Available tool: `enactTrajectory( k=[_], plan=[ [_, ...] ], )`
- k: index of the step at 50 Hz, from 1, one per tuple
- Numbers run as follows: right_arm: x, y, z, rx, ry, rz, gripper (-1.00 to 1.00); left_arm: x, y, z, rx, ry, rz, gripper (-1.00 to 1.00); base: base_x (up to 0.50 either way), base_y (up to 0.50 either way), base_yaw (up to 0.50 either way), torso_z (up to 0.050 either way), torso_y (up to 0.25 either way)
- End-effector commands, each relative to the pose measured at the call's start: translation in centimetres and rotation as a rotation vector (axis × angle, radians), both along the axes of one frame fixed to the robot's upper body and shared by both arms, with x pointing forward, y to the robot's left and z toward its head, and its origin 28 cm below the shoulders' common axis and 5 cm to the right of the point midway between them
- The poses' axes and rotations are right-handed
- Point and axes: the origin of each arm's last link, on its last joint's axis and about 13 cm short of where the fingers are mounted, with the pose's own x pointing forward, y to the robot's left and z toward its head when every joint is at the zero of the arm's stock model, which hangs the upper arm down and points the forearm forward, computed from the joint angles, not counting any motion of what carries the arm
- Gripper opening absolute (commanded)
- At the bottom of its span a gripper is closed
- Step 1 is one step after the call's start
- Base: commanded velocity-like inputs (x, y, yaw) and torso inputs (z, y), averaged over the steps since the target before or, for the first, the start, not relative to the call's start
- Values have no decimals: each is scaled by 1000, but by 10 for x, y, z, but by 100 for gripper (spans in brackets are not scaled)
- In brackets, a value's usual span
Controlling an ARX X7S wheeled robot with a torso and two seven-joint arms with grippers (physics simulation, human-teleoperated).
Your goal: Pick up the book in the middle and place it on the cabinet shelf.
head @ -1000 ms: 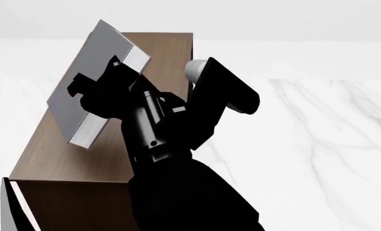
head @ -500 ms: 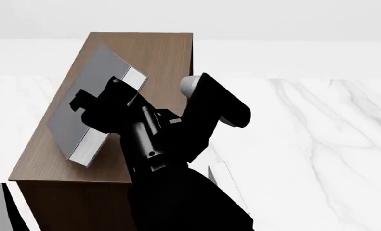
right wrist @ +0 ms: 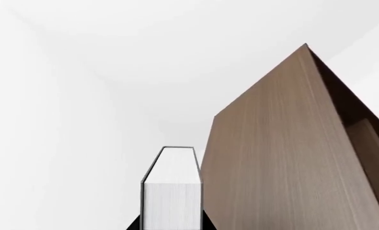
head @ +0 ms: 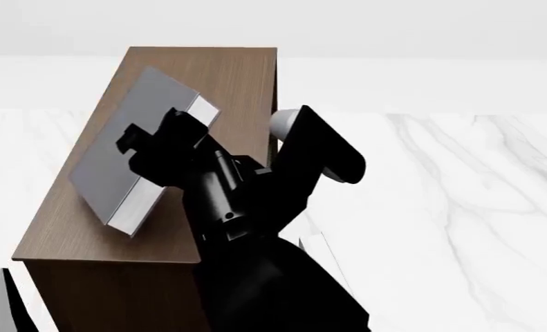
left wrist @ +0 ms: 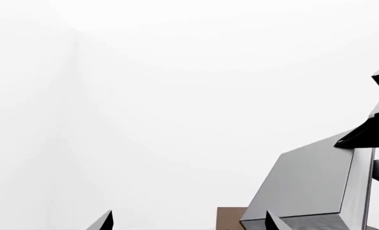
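Gripping the stiff, heavy-looking book (head: 126, 162) near its page edge, the right jaws hold it tilted over the cabinet shelf (head: 227, 76); left jaws' state unclear.

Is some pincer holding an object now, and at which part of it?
Yes. The right pincer holds the grey book by its long page-edge side, tilted above the cabinet. The left pincer holds nothing.

White marble floor (head: 458, 207), pale wall (head: 347, 28)
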Motion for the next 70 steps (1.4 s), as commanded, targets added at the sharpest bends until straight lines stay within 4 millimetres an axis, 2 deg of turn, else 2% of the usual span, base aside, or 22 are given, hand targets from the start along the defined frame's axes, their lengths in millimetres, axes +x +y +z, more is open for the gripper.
enactTrajectory(
  k=[1,8,9,34,45,53,57,70],
  plan=[
    [2,4,-10,-21,34,14,-100,2,1,0,7,-2,8,100,0,3,0,0,0],
    [3,4,-13,-42,52,5,-100,1,1,-1,8,3,9,100,0,0,0,0,0],
    [4,4,-14,-42,53,5,100,1,1,-2,8,5,9,100,0,0,3,0,0],
    [7,4,-19,-78,52,-12,100,-1,2,-4,8,13,13,100,0,0,0,0,0],
    [-3,-9,-2,-167,-83,-239,100,-5,1,0,10,-11,12,100,0,0,0,0,0],
    [-29,-29,24,-209,-230,-430,100,-6,0,0,12,-12,12,100,0,0,0,0,0],
    [-34,-31,26,-210,-244,-432,100,-6,-1,-1,12,-12,11,100,0,0,0,0,0],
    [-31,-33,23,-228,-221,-441,100,-7,0,-1,8,-9,16,100,0,0,0,0,0]
  ],
)
